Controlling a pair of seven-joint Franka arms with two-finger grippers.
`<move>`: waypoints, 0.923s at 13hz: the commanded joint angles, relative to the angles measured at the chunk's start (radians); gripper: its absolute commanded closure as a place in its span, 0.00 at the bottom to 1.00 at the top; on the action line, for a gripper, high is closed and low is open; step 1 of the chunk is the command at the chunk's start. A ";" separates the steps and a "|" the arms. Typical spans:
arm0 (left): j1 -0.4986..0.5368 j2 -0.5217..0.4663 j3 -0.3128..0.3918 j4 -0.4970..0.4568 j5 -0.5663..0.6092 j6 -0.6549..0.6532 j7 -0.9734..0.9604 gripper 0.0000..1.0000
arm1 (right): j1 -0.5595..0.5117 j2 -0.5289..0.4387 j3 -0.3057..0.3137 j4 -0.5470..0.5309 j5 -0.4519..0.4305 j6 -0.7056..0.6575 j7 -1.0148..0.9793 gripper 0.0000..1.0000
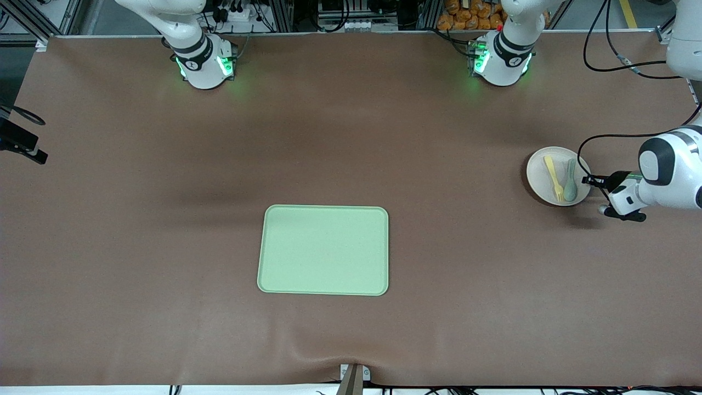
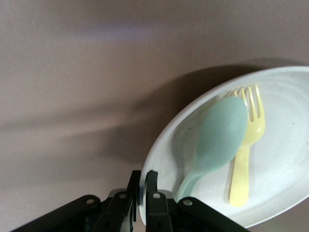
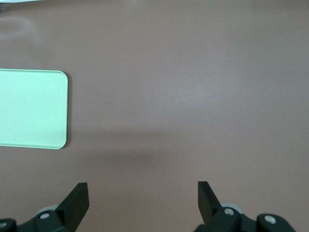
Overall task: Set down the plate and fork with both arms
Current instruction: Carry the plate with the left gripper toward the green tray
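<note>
The round pale plate lies toward the left arm's end of the table. On it lie the yellow fork and, beside it, a grey-green spoon. My left gripper is shut on the plate's rim at the edge toward the left arm's end. The left wrist view shows one finger above and one below the rim of the plate, at the gripper, with the fork and spoon just past it. My right gripper hangs open over bare table, holding nothing.
A rectangular light-green tray sits mid-table, nearer the front camera than the plate; its corner shows in the right wrist view. Brown mat covers the table. A black device juts in at the right arm's end.
</note>
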 commanded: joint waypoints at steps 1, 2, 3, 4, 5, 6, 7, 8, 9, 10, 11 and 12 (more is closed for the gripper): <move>-0.005 0.007 -0.015 0.045 0.018 0.016 -0.023 1.00 | -0.026 0.010 0.017 0.020 0.017 -0.004 -0.004 0.00; -0.012 0.013 -0.018 0.064 0.018 0.016 -0.025 1.00 | -0.026 0.012 0.017 0.020 0.017 -0.004 -0.004 0.00; -0.027 0.016 -0.025 0.082 0.014 0.014 -0.023 1.00 | -0.025 0.010 0.017 0.020 0.017 -0.006 -0.004 0.00; -0.039 0.017 -0.027 0.101 0.008 0.009 -0.026 1.00 | -0.026 0.010 0.017 0.020 0.017 -0.006 -0.004 0.00; -0.062 0.021 -0.027 0.127 0.002 0.000 -0.034 1.00 | -0.026 0.010 0.017 0.020 0.017 -0.006 -0.004 0.00; -0.088 0.036 -0.027 0.160 -0.010 -0.012 -0.035 1.00 | -0.026 0.012 0.017 0.020 0.017 -0.006 -0.004 0.00; -0.120 0.059 -0.027 0.203 -0.028 -0.036 -0.035 1.00 | -0.026 0.012 0.017 0.019 0.017 -0.008 -0.004 0.00; -0.149 0.081 -0.027 0.245 -0.050 -0.059 -0.038 1.00 | -0.028 0.012 0.015 0.019 0.017 -0.006 -0.004 0.00; -0.189 0.095 -0.027 0.275 -0.091 -0.075 -0.052 1.00 | -0.027 0.013 0.015 0.019 0.017 -0.006 -0.004 0.00; -0.223 0.101 -0.027 0.297 -0.135 -0.083 -0.063 1.00 | -0.026 0.013 0.015 0.019 0.017 -0.008 -0.004 0.00; -0.252 0.110 -0.027 0.315 -0.172 -0.089 -0.069 1.00 | -0.028 0.016 0.015 0.019 0.016 -0.006 -0.004 0.00; -0.286 0.118 -0.027 0.343 -0.206 -0.099 -0.074 1.00 | -0.028 0.021 0.015 0.020 0.016 -0.004 -0.004 0.00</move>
